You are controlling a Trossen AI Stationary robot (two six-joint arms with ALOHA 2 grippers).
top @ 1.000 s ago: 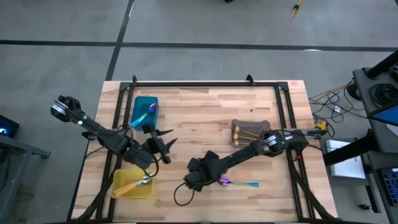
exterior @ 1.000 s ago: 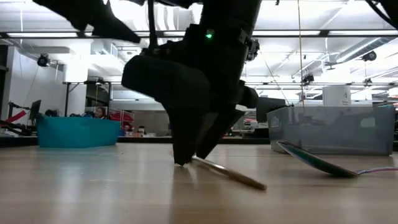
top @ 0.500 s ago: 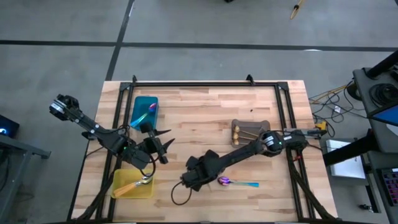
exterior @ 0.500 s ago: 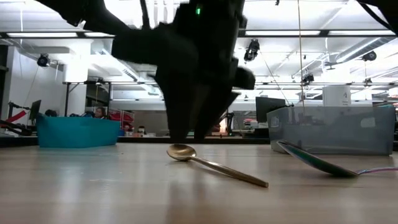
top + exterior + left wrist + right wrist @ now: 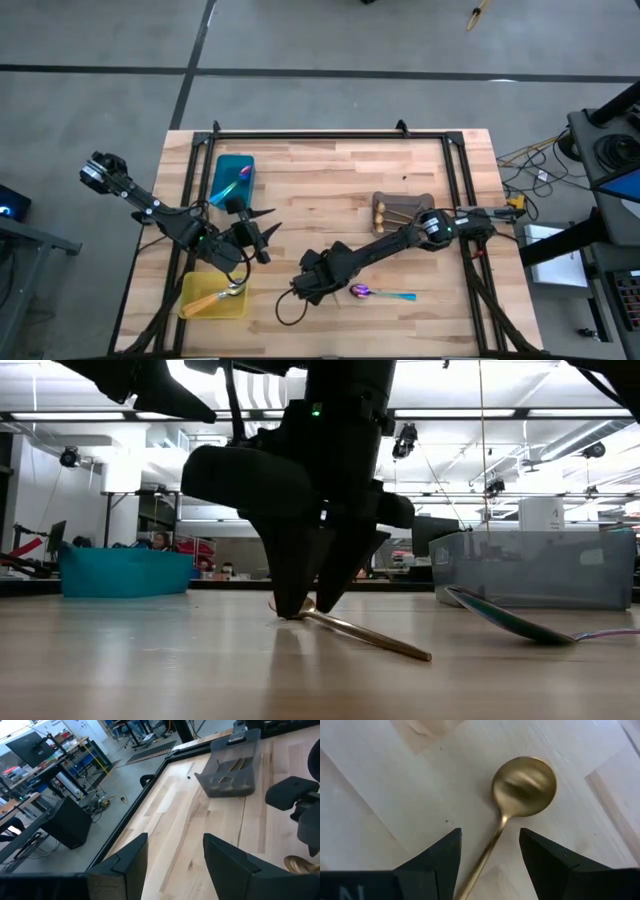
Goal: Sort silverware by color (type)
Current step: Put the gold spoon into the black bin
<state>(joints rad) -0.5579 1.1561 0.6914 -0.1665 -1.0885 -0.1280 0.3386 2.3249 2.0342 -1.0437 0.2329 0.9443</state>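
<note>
The right tool (image 5: 487, 855) stands over the gold spoon (image 5: 515, 805) near the front middle of the table (image 5: 330, 190), its fingers spread wide with the thin handle running between them and the bowl lying just ahead of the tips; nothing is gripped yet. The low view shows the tips down at the table surface right by the bowl end. The risk I see is in the closing: the handle is slim and lies flat on the wood, so the fingers could pinch above it and come up empty, or press one side and make the spoon skid or pivot away. A grip taken at the neck, close to the bowl, might also let the long handle swing and tilt in the lift. The blue-purple spoon (image 5: 380, 293) lies near on the right and could be knocked by the arm. The left tool (image 5: 262, 237) hangs open between the teal tray (image 5: 226, 168) and yellow tray (image 5: 192, 290), holding nothing.
</note>
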